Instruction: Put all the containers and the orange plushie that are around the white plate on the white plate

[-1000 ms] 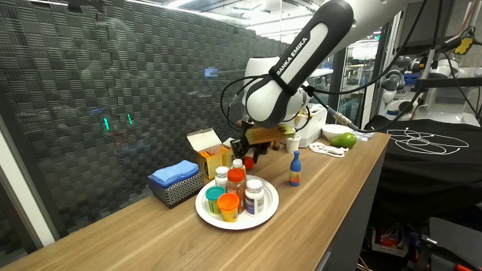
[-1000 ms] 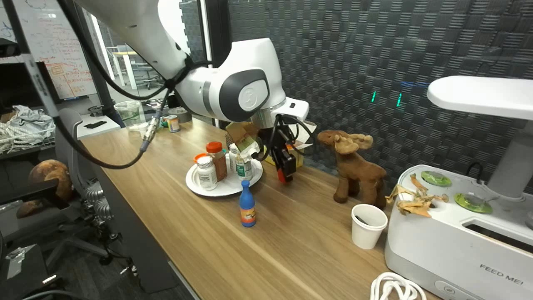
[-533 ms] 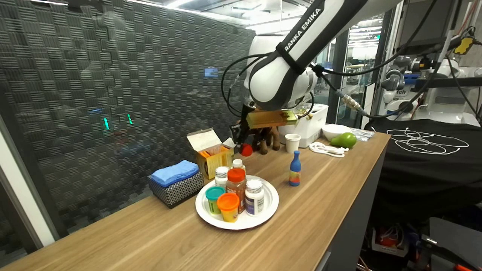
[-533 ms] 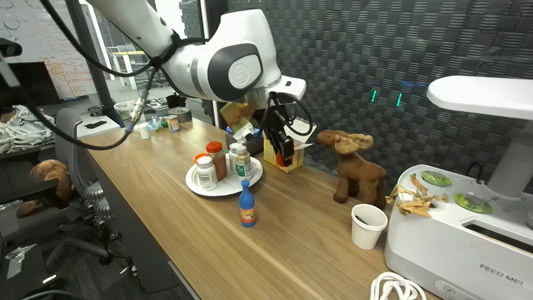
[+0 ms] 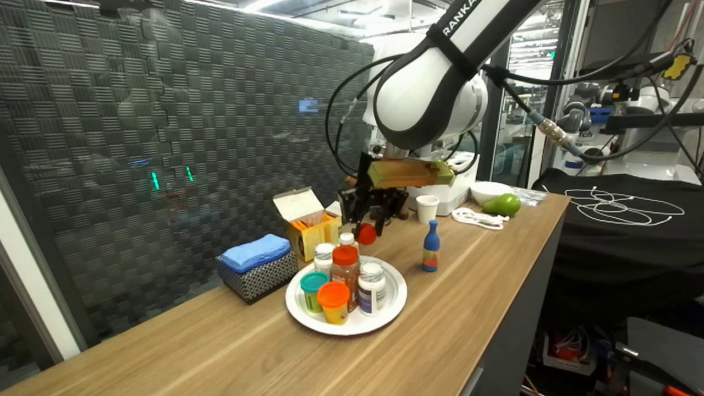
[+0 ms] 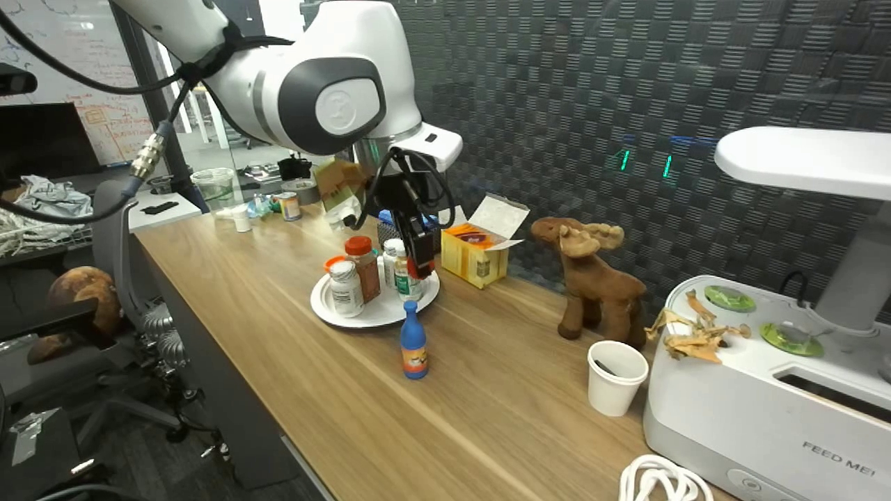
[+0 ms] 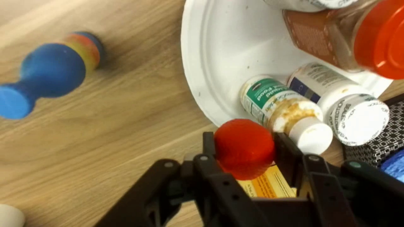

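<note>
Nearest on the wooden tabletop (image 5: 242, 352), in an exterior view, your round white plate (image 5: 395, 297) carries six upright lidded containers (image 5: 345, 275) in white, green, yellow and reddish brown. Near its far rim, your black two-fingered hand (image 5: 367, 231) grips the small rounded orange-red plushie (image 7: 244, 146) in midair. Farther stands a tapered white cup (image 5: 427, 209).

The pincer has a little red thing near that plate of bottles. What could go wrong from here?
The pincer grips the rounded orange-red plushie between its tips, so it might slip out short of the white plate. A low approach could tip the green-labelled bottle standing near the plate's rim. Released close to there, the plushie may roll off.
</note>
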Robot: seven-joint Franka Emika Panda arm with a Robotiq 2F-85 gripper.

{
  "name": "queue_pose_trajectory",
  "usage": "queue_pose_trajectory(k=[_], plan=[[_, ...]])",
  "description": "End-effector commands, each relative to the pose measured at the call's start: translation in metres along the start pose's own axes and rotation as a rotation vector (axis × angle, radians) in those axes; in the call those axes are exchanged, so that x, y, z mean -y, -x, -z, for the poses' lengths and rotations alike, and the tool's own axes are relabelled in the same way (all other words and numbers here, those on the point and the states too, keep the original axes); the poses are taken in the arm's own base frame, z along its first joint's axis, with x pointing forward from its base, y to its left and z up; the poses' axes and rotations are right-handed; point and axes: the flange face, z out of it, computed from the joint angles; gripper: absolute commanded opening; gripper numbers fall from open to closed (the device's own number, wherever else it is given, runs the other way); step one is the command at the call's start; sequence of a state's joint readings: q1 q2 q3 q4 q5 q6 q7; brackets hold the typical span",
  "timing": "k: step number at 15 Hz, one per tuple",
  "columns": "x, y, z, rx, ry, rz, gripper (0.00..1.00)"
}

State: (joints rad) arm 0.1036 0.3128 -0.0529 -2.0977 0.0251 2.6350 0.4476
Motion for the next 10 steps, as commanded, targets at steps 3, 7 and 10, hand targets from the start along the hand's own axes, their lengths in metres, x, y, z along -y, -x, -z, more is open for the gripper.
queue_pose_trajectory(k=[3, 7, 10], plan=[[-0.010, 0.021, 0.026, 0.047, -0.026, -0.025, 0.25], [-0.011, 0.030, 0.030, 0.088, -0.046, -0.030, 0.25], [-0.009, 0.038, 0.026, 0.134, -0.065, -0.013, 0.25]])
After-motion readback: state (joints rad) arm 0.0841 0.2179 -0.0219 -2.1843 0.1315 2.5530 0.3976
